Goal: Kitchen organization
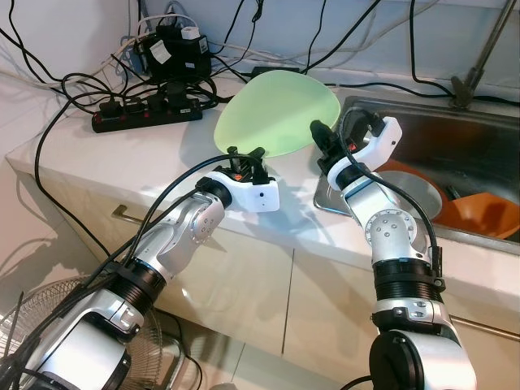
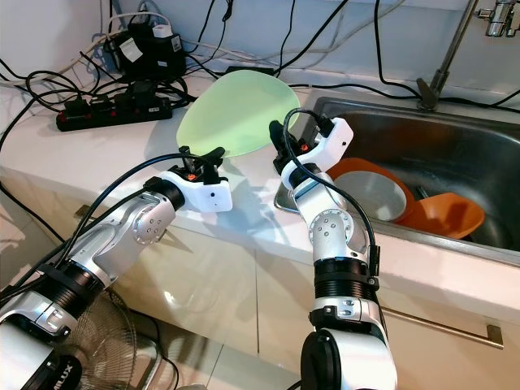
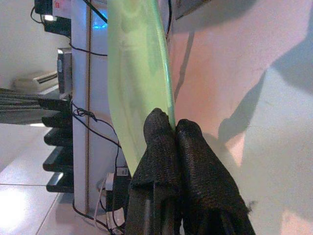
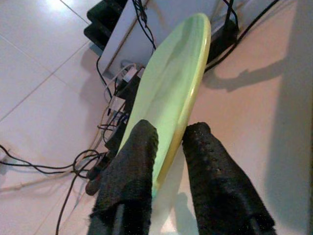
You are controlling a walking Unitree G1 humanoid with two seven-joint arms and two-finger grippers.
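A: Where's the green plate [image 1: 278, 112]?
B: Held up tilted over the counter [image 1: 122, 154], just left of the sink [image 1: 455, 130], btwn both arms.
A: Left gripper [image 1: 246, 153]?
B: At plate's lower edge, fingers [image 3: 168, 147] pressed together on the rim; plate rises straight above it.
A: Right gripper [image 1: 322, 134]?
B: At plate's right edge nr the sink. Fingers [image 4: 134, 156] straddle the rim, one per face; small gap shows on one side, so can't tell if clamped.
A: In the sink?
B: Orange bowl [image 1: 487, 215] & a grey dish [image 1: 418, 195].
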